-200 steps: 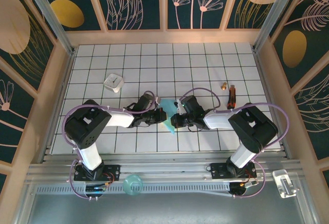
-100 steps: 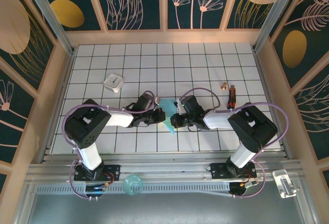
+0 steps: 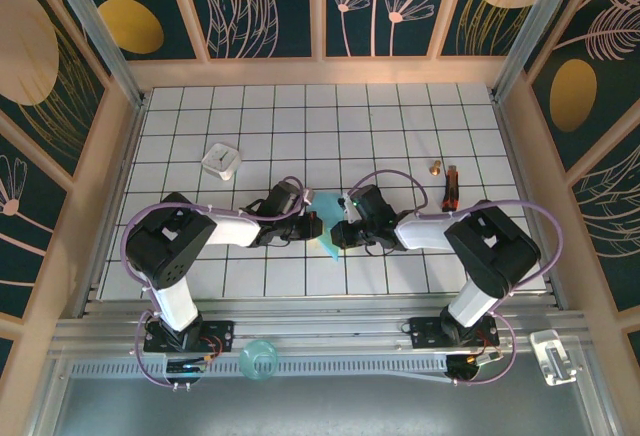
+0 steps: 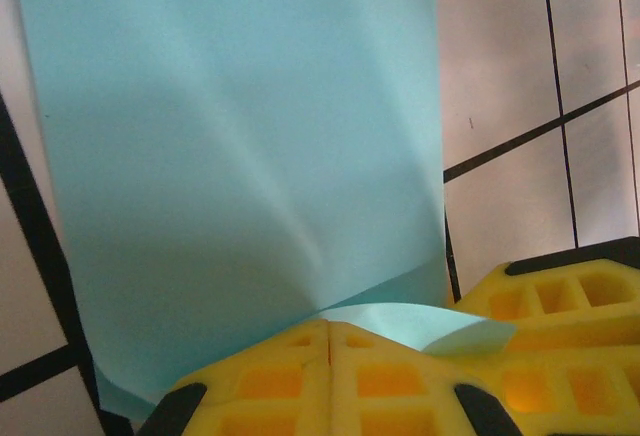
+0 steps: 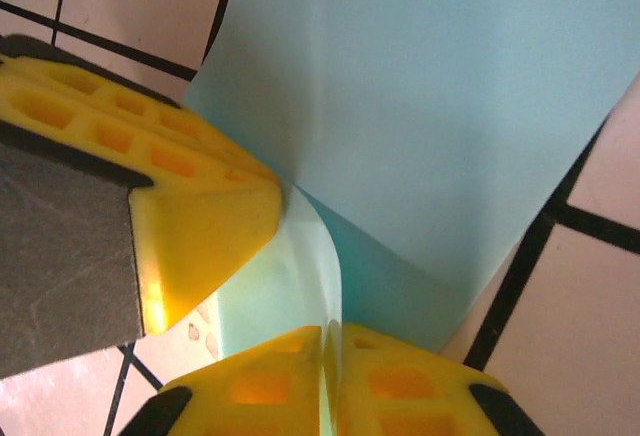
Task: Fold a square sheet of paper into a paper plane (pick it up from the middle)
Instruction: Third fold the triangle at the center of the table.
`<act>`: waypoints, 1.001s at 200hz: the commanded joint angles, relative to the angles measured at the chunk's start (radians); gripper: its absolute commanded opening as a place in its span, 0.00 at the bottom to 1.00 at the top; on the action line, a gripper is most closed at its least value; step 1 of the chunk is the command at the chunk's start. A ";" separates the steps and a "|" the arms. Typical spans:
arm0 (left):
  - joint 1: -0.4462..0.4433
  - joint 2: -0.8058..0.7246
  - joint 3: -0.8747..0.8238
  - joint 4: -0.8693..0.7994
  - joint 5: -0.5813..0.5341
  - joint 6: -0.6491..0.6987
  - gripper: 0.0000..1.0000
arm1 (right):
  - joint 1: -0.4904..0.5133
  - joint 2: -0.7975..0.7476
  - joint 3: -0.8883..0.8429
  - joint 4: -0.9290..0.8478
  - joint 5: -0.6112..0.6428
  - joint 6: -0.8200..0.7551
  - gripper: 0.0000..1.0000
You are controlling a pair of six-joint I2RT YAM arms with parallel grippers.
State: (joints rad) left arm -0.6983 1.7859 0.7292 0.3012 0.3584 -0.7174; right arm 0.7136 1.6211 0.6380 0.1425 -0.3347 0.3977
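Desk (image 3: 400, 116): white grid tiles across mid frame in top view; work spot at centre, prob. so both arms reach alike.
L arm (image 3: 190, 236): lower left, bent in toward centre, wrist low over desk.
R arm (image 3: 480, 241): lower right, mirrored; wrists nose to nose at centre, likely to work one fold from both sides.
Square sheet of paper (image 3: 330, 245): light blue, partly folded, at frame centre between the two tools. In L wrist view fills upper left, flat on tiles, soft ridge running up from the pinch; edge at bottom lifted & curled over.
L tool (image 4: 329, 376): fully closed, pads seam to seam, clamped on curled edge of sheet; reads as an anchor so paper can't slide.
R tool (image 5: 331, 386): all but closed, thin pale strip of sheet nipped in the seam; grip looks light. L tool's finger (image 5: 190, 171) at left of that frame, tip right at the fold.
Step (judged): setting a crease, early-to-mid task; no dart shape yet.
Risk (judged): two pinches close together, so tear or skewed crease if pulled unevenly.
White block (image 3: 221, 161): upper left of desk, well apart, not involved.
Dark stick (image 3: 449, 188) + brass bit (image 3: 436, 167): right of centre, apart from work.
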 commanded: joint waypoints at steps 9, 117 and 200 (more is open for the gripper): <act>0.008 0.073 -0.018 -0.148 -0.084 0.048 0.00 | -0.022 -0.078 -0.015 -0.225 0.070 -0.022 0.17; 0.008 0.078 -0.013 -0.148 -0.098 0.047 0.00 | 0.127 -0.185 0.004 -0.142 -0.064 0.015 0.12; 0.008 0.076 -0.006 -0.158 -0.095 0.050 0.00 | 0.129 -0.015 0.099 -0.205 -0.036 -0.064 0.05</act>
State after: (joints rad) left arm -0.6983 1.7908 0.7429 0.2821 0.3584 -0.6991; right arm 0.8509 1.5764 0.7227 -0.0273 -0.3901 0.3729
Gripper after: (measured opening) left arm 0.061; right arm 0.060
